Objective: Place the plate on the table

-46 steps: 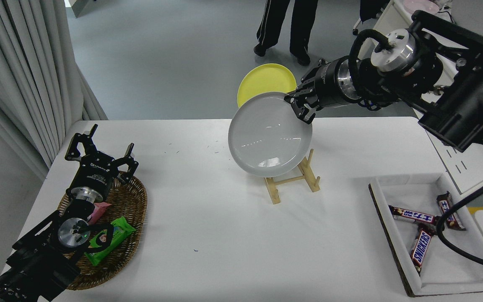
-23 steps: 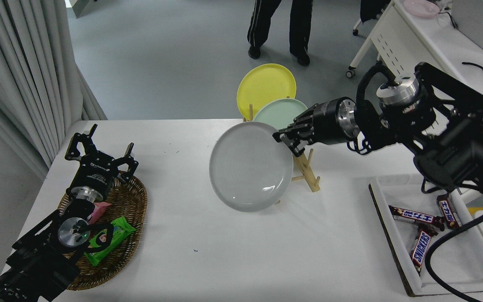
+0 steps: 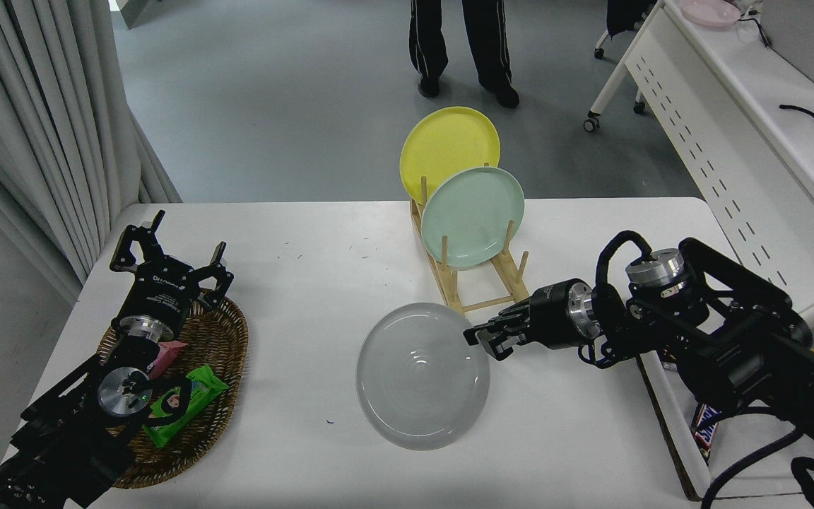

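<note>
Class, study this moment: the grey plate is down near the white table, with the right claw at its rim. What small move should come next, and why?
Probably open the right claw and release. The grey plate appears to lie nearly flat on the table, in front of the wooden rack, with the claw gripping its right rim. Whether it rests fully is hard to tell, so lower slightly first if needed.

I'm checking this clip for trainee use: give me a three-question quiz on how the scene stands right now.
1. True or false: the grey plate stands in the wooden rack.
2. Which plates are in the rack? A) mint-green and yellow B) grey and yellow C) mint-green only
3. Fill in: the left gripper is parked over the wicker ____.

Key: 1 false, it is down on the table, with the right gripper at its right rim. 2 A: mint-green plate, yellow plate. 3 basket.
</note>
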Motion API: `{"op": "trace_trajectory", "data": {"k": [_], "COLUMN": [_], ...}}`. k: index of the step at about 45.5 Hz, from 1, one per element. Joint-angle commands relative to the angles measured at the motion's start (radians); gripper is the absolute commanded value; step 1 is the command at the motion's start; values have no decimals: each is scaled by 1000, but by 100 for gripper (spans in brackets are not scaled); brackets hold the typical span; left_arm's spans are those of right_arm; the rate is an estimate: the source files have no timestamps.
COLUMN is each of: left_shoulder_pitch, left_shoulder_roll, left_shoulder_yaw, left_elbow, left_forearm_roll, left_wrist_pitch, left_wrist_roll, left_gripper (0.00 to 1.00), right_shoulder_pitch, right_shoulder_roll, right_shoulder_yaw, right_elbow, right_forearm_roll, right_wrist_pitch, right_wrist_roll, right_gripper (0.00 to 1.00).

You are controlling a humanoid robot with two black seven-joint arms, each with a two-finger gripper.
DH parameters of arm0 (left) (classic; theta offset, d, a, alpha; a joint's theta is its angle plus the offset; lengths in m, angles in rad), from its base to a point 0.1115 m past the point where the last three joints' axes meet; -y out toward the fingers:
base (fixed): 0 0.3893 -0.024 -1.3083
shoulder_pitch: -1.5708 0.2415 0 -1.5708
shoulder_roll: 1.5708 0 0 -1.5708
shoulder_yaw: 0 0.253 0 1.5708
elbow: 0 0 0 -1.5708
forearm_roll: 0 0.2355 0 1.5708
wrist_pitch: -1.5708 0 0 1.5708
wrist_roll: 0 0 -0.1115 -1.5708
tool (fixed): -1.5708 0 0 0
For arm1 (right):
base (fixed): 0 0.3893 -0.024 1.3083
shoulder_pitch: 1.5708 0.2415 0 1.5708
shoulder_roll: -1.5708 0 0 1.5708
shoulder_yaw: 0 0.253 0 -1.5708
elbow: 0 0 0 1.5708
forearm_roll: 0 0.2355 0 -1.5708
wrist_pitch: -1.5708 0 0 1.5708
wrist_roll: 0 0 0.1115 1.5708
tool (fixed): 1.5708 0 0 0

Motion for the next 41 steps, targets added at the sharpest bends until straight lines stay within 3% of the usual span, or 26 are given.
{"op": "trace_trajectory", "data": {"k": [1,14,41], "left_shoulder_pitch": [0,0,0], "left_shoulder_roll": [0,0,0], "left_shoulder_yaw": [0,0,0], "left_elbow": [0,0,0], "left_forearm_roll": [0,0,0], "left_wrist_pitch": [0,0,0], "left_wrist_roll": [0,0,0], "left_gripper": [100,100,100], "right_shoulder_pitch": [-65,-88,-68], "right_shoulder_roll": [53,125,122], "right_shoulder_yaw": [7,22,25], "right_elbow": [-64,-127,-180], "right_forearm_roll": [2,-21,-66], "right_wrist_pitch": [0,0,0], "right_wrist_roll": [1,15,15], "right_gripper": [0,0,0]}}
